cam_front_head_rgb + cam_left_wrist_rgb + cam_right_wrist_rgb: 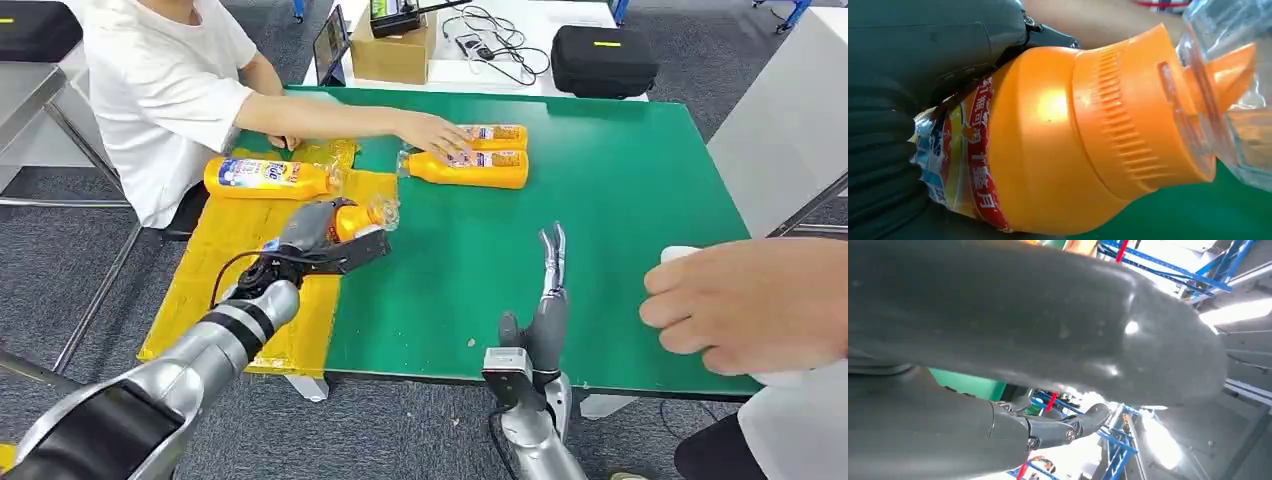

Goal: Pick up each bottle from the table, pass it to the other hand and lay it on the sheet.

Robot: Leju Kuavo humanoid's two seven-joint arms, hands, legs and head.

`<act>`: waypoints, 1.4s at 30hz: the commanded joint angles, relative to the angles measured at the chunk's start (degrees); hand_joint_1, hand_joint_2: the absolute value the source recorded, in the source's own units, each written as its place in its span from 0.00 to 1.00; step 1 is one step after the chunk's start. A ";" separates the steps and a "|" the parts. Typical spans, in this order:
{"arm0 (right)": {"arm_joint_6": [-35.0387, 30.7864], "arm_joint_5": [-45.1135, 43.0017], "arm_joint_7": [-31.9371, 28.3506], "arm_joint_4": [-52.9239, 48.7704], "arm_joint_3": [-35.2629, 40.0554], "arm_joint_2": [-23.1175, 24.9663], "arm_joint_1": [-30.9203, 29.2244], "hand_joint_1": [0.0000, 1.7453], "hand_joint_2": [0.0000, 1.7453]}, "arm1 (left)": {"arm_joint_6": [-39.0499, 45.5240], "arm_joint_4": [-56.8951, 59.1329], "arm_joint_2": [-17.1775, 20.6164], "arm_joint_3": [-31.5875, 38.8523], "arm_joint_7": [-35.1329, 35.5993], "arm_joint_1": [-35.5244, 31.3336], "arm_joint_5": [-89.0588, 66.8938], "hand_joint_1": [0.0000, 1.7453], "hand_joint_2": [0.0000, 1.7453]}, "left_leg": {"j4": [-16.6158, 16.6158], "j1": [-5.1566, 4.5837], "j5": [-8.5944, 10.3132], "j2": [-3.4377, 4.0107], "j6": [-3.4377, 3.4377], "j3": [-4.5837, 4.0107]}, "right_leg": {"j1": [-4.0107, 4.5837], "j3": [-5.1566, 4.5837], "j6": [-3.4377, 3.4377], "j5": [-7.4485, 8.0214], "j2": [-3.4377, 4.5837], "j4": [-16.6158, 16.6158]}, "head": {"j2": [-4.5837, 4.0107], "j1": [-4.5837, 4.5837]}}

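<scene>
The left robot hand grips an orange bottle over the yellow sheet; the right robot hand is released.

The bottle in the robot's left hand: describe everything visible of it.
The held bottle is orange plastic with a ribbed orange cap under a clear cover, and a red, blue and yellow printed label. The left hand grips its body. It lies roughly on its side, cap toward the green table, at the yellow sheet's edge.
</scene>
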 commanded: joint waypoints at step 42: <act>0.72 -4.77 -0.53 13.98 7.15 -1.39 -4.78 0.00 0.00 | -14.26 2.71 -1.59 13.05 -16.03 0.14 12.14 0.00 1.00 | 0.00 0.05 0.03 -0.04 -0.17 0.13 | 0.06 0.08 -0.12 -0.06 0.01 0.18 | 0.00 0.02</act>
